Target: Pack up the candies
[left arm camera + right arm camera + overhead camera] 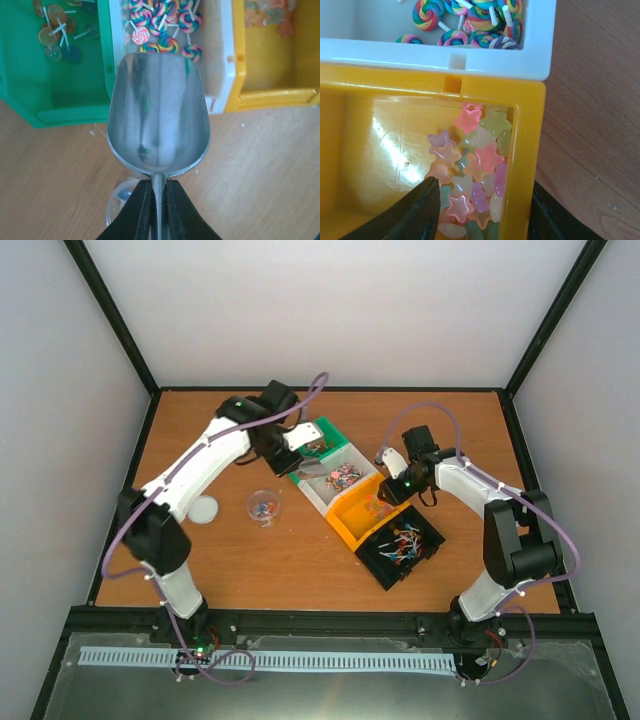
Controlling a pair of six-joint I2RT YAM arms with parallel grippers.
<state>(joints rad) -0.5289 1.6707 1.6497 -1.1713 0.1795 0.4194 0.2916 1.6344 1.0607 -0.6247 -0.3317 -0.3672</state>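
Note:
The candies lie sorted in a row of bins: pastel star candies (480,165) in the orange bin (380,150), rainbow swirl lollipops (165,25) in the white bin (220,60), flat round lollipops (55,35) in the green bin (75,105). My left gripper (158,182) is shut on the handle of an empty metal scoop (159,115), which hovers over the near left end of the white bin. My right gripper (480,205) is open inside the orange bin. One finger sits among the stars and the other is outside the bin's right wall.
A black bin (402,545) with stick candies ends the row at the near right. A small clear jar (264,507) holding a few candies stands left of the bins, with a white lid (205,508) beside it. Black frame posts edge the table.

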